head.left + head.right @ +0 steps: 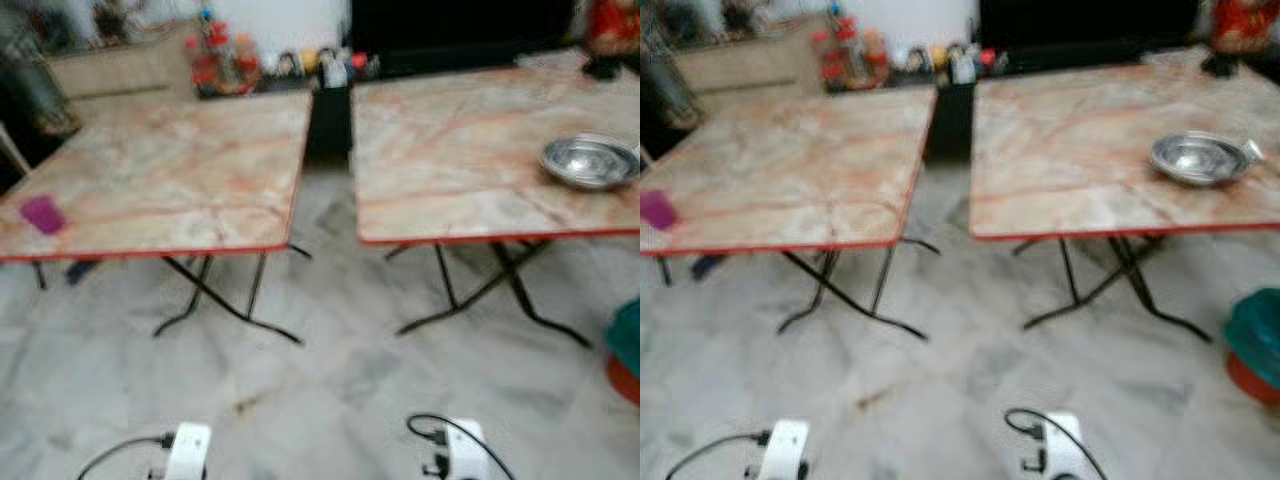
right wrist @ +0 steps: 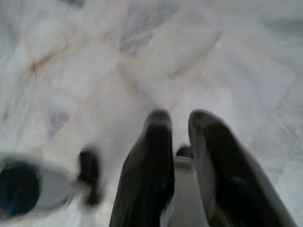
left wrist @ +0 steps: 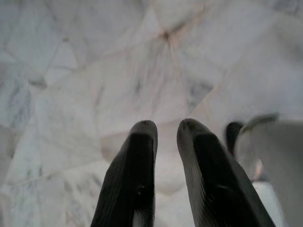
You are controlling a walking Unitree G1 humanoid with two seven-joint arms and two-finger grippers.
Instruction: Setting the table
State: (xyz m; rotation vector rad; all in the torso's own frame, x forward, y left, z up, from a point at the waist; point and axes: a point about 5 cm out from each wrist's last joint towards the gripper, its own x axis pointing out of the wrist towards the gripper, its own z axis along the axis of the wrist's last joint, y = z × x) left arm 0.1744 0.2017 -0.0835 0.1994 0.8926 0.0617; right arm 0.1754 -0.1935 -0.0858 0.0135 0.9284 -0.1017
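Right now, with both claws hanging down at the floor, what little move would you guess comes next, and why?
Probably a step forward toward the right-hand table. The metal bowl sits near its right edge and the purple cup on the left table, both well ahead. The left claw and right claw hang low over the marble floor, holding nothing, so neither looks able to reach yet.

No text, label, brand or number can be read in these blurred pictures.
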